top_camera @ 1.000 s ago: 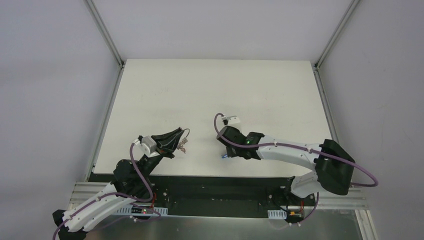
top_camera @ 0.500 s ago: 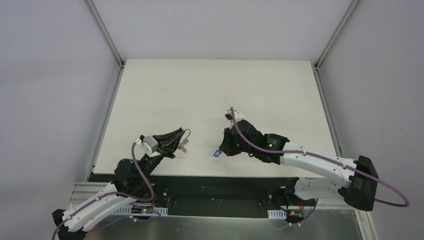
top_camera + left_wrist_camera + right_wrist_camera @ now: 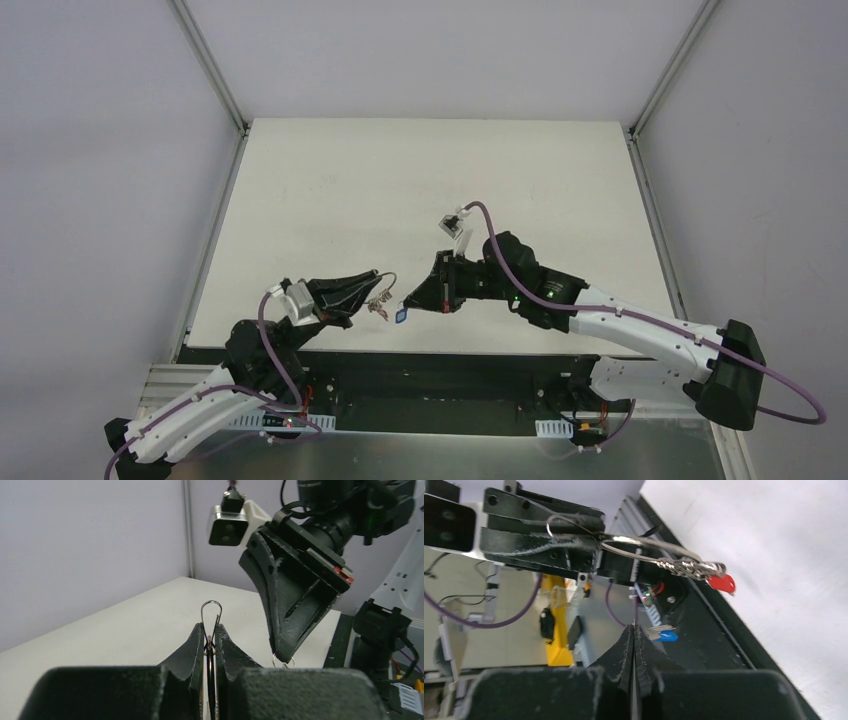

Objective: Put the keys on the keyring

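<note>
two arms meet low in the frame, just above the near edge of the white counter point(image 3: 420, 190). the left gripper point(image 3: 377, 282) has its jaws clenched on the keyring point(image 3: 646, 550), gripping the thin wire edge-on so the loop reaches toward the other arm. a fan of small silver keys hangs from the loop's far end, and the red key point(image 3: 720, 583) appears to hang among them. the right gripper point(image 3: 633, 628) has its jaws pinched shut on the blue key point(image 3: 666, 636), apparently by the metal part, with the blue head jutting out to the side, just below the ring and apart from it.

the blue key looks not yet threaded. the risks from here lie in the grips: both are thin pinches on smooth metal, so a push against the wire could twist the key in the jaws or swing the ring aside. with the meeting point so near the counter's edge, a dropped key could fall onto the black rail below. the fingertips, already close, could also knock together.
</note>
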You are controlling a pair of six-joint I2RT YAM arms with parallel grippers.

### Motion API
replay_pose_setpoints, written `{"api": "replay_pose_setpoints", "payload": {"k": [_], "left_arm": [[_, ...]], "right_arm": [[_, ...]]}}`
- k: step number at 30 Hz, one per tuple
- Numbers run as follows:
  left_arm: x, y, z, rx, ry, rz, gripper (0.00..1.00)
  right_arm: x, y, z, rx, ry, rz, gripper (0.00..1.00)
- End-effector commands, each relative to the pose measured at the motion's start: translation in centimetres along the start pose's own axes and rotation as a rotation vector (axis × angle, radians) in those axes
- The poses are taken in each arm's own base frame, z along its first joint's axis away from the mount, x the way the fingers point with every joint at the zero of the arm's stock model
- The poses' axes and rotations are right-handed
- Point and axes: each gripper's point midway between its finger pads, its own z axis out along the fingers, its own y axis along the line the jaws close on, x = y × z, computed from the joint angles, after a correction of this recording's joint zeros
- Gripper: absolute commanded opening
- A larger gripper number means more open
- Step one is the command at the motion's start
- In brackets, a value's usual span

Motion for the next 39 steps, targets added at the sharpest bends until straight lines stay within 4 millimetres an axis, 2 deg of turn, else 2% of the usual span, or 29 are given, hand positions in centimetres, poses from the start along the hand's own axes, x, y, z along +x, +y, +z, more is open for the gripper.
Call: {"api": "replay_pose_setpoints", "payload": {"k": [1, 9, 13, 16, 26, 35, 39], "left_arm": [[-4.1, -2.7, 0.1, 0.141, -0.139, -0.033, 0.00], [-4.7, -4.3, 0.1, 0.226, -0.152, -0.071, 0.00], [-4.8, -4.5, 0.1, 0.242, -0.155, -0.073, 0.00], [-4.7, -4.7, 0.1, 0.248, -0.153, -0.071, 0.00], [-5.2, -4.7, 0.0, 0.250, -0.180, -0.064, 0.00], [-5.2, -5.0, 0.0, 0.269, -0.182, -0.068, 0.00], [-5.2, -5.1, 0.0, 0.273, -0.181, -0.068, 0.00]], "right_arm": [[-1.1, 4.8, 0.0, -0.241, -0.018, 0.051, 0.00], [-1.4, 8.7, -0.5, -0.422, -0.039, 0.090, 0.00], [-2.0, 9.8, -0.7, -0.462, -0.071, 0.099, 0.00], [-2.4, 10.0, -0.9, -0.476, -0.105, 0.117, 0.00], [-2.4, 8.7, -0.3, -0.448, -0.139, 0.170, 0.00], [-3.5, 7.8, -0.2, -0.457, -0.233, 0.249, 0.00], [-3.8, 8.1, -0.5, -0.485, -0.245, 0.265, 0.00]]}}
